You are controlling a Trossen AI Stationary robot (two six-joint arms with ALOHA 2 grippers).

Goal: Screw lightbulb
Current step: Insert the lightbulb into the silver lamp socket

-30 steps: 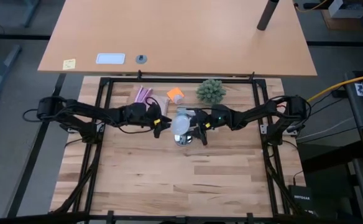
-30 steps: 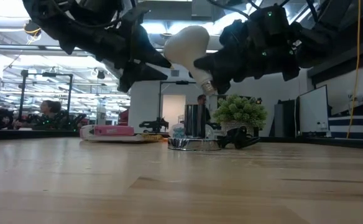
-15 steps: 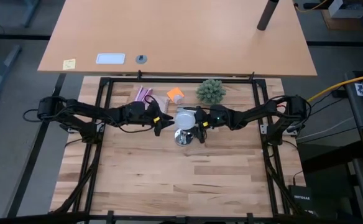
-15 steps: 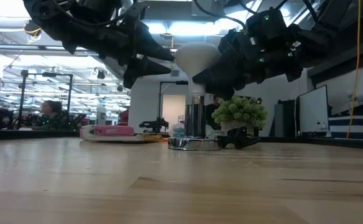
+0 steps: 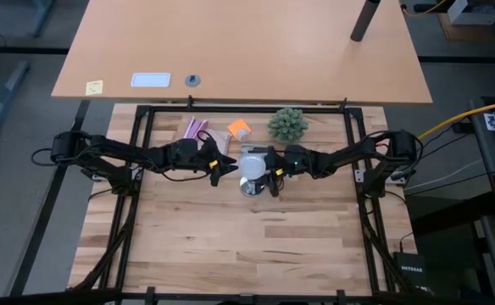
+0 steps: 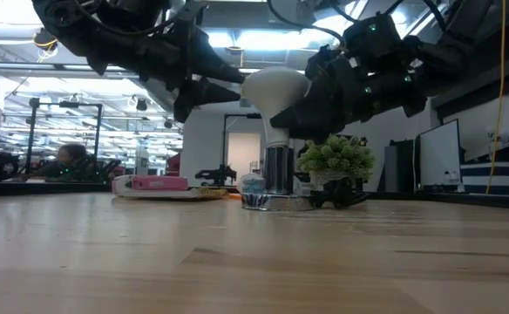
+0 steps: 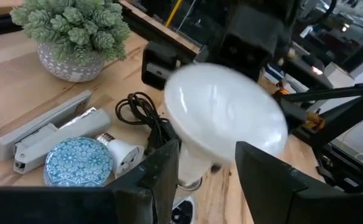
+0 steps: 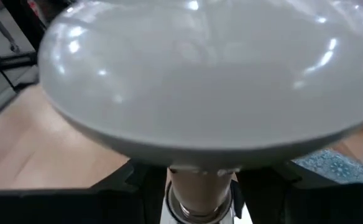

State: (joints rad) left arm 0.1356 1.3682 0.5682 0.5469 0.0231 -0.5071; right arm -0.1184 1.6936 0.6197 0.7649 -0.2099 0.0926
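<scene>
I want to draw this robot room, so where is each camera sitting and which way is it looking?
High view: above the table, looking straight down; both arms meet at the lightbulb.
Low view: at tabletop height, looking level across; both arms come from above.
Left wrist view: on the left arm, looking past its fingers at the bulb.
Right wrist view: on the right arm, pressed close to the bulb's globe.
Shared: high and low views both show the green plant behind the socket base.
</scene>
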